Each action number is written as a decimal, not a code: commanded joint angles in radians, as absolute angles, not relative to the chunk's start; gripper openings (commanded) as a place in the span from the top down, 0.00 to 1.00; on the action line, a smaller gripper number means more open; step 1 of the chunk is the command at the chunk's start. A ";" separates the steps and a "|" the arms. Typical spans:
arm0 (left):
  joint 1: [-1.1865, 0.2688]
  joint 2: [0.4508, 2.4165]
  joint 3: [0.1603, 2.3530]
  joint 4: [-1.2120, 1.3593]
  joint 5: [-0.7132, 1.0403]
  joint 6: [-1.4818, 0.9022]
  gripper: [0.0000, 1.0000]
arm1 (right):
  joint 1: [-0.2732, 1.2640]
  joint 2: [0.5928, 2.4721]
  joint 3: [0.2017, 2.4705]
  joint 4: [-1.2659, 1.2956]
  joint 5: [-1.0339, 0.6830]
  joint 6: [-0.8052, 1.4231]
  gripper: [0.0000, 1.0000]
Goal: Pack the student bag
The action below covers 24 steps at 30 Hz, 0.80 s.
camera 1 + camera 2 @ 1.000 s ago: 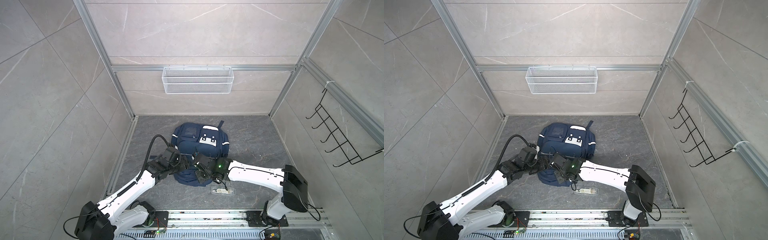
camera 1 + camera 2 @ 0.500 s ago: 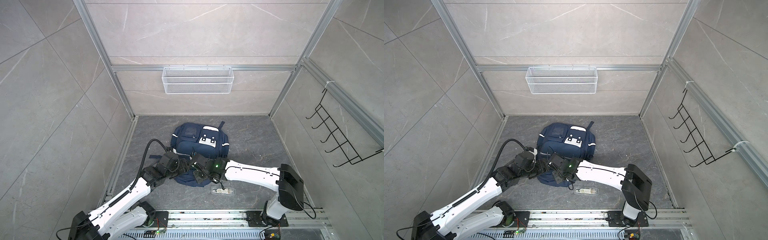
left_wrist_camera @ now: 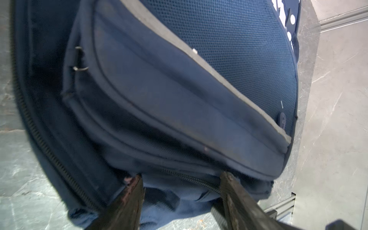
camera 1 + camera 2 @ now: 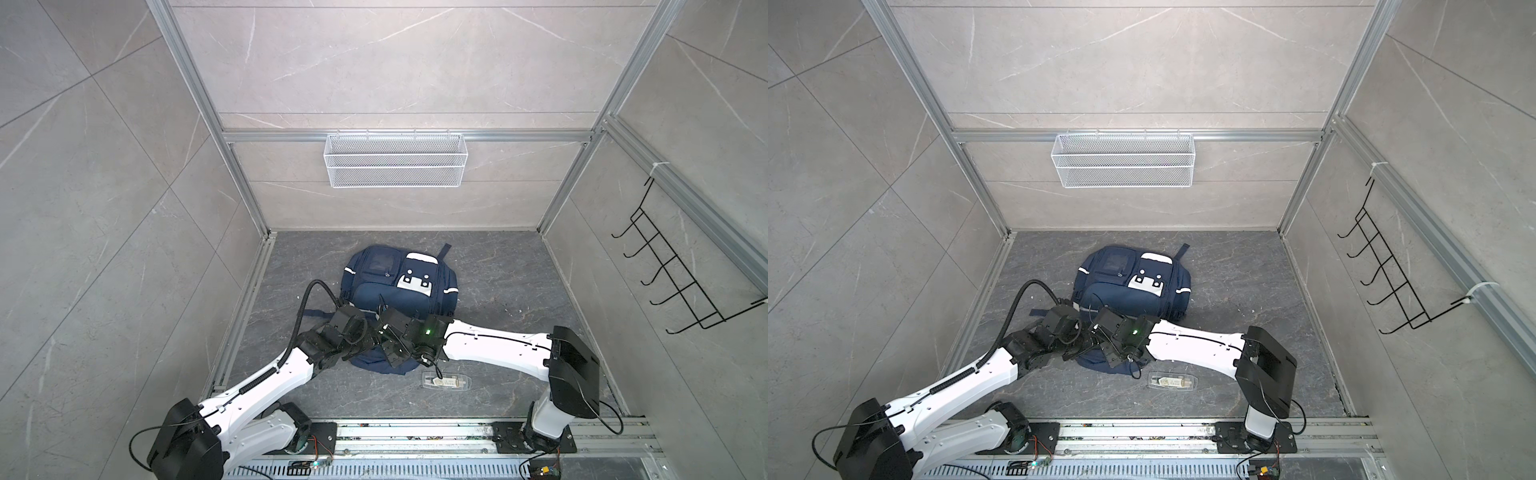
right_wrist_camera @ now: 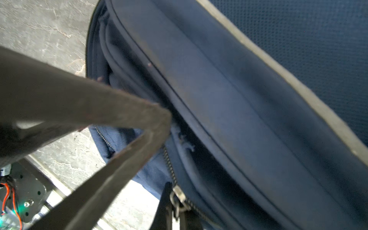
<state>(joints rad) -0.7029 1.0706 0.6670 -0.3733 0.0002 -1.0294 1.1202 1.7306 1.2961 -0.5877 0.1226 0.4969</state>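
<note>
Both top views: student bag (image 4: 401,286) (image 4: 1133,286) flat on the dark grey floor (image 4: 519,270), about mid-floor and nearer the back wall than the base rail (image 4: 415,432), pockets and white dotted patch facing up, a strap end (image 4: 444,249) poking out at the far side. Both arms reaching in from the rail and meeting over the bag's near end, wrists close together, fingertips hidden there under the black housings. Small clear packet (image 4: 446,380) on the floor just beside that near end, on the rail side of the right forearm, clear of both arms. White wire basket (image 4: 395,160) on the back wall and black hook rack (image 4: 681,266) on the right wall, both well apart from the bag. Left wrist view: left gripper (image 3: 181,176) with jaws apart, its two dark fingers (image 3: 129,199) set either side of a stretch of zip (image 3: 185,179) at the bag's edge, tips touching the cloth, blue fabric spanning the gap. Mesh panel (image 3: 229,49) bulging beyond, edged with grey piping (image 3: 199,59). Right wrist view: right gripper (image 5: 162,127) with jaws together, tips at the zip along the bag's rim. Metal zip slider (image 5: 177,196) near the tips, its pull held between them.
</note>
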 commanded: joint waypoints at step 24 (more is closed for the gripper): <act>-0.608 1.288 0.767 -0.212 0.079 -0.988 1.00 | 1.191 1.738 1.381 -0.587 0.194 0.480 1.00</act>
<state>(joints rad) -0.6083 1.2964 0.7235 -0.2638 0.0982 -1.0554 1.1450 1.8069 1.3754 -0.5938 0.2066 0.5491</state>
